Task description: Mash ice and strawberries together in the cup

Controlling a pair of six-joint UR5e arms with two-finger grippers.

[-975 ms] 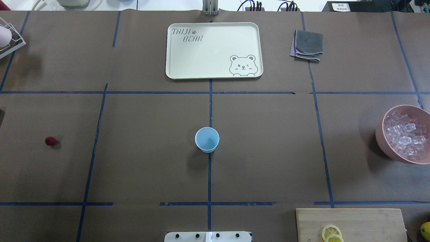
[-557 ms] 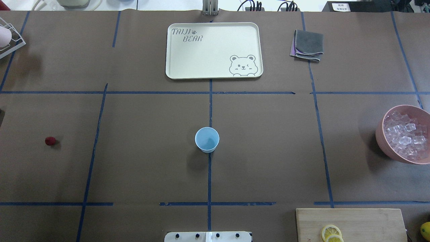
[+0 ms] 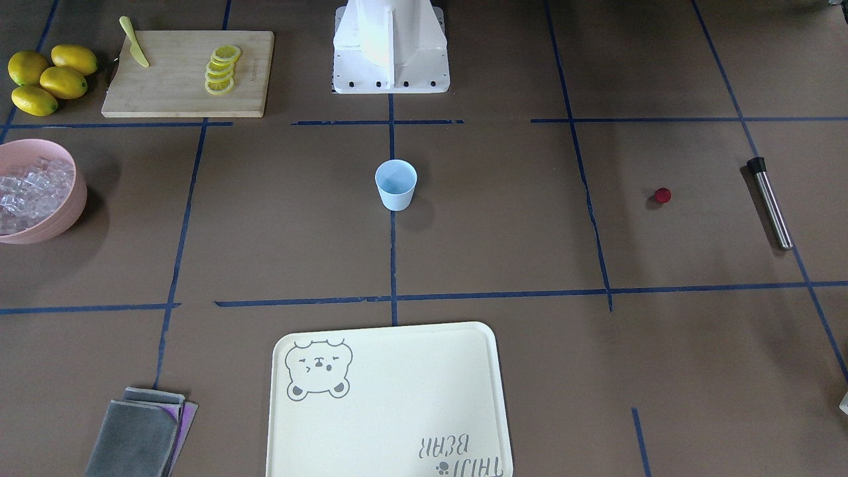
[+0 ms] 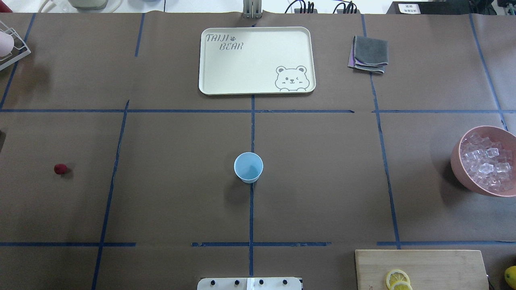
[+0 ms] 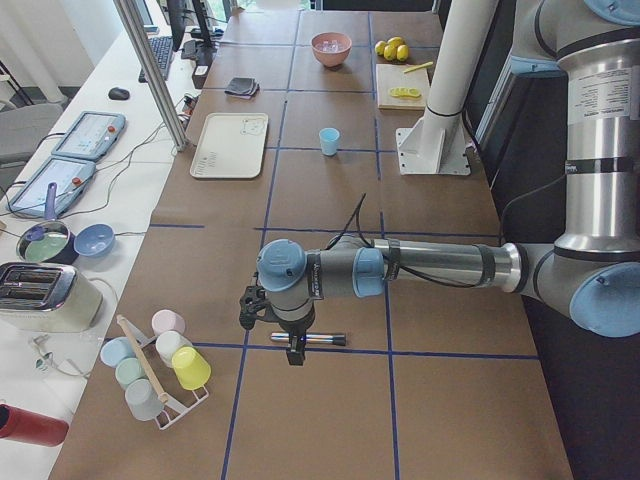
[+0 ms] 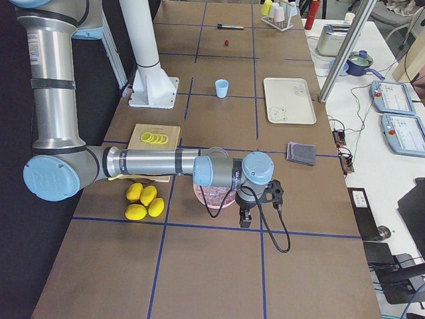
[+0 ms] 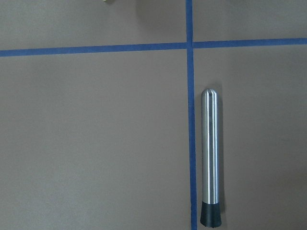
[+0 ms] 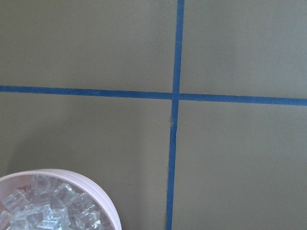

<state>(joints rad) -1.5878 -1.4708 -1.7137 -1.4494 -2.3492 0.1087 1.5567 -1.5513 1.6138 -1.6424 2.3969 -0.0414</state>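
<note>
since the cup [image 4: 248, 167] sits empty at mid-surface, you find inputs staged either side: strawberry [image 4: 60, 169] well apart toward the left arm, ice [image 4: 485, 167] heaped in the pink bowl [image 4: 457, 161] rightward. left pincer [image 5: 292, 345] hangs by the steel muddler [image 7: 209, 158], right pincer [image 6: 244, 218] beside the bowl; their opening i cannot tell.

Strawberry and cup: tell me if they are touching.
Apart. The overhead exterior view shows the strawberry lying far to the left of the cup, with a wide gap between them.

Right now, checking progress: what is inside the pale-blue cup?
Only bare blue interior shows in the cup; strawberry and ice are outside it. Its wall hides part of the bottom.
</note>
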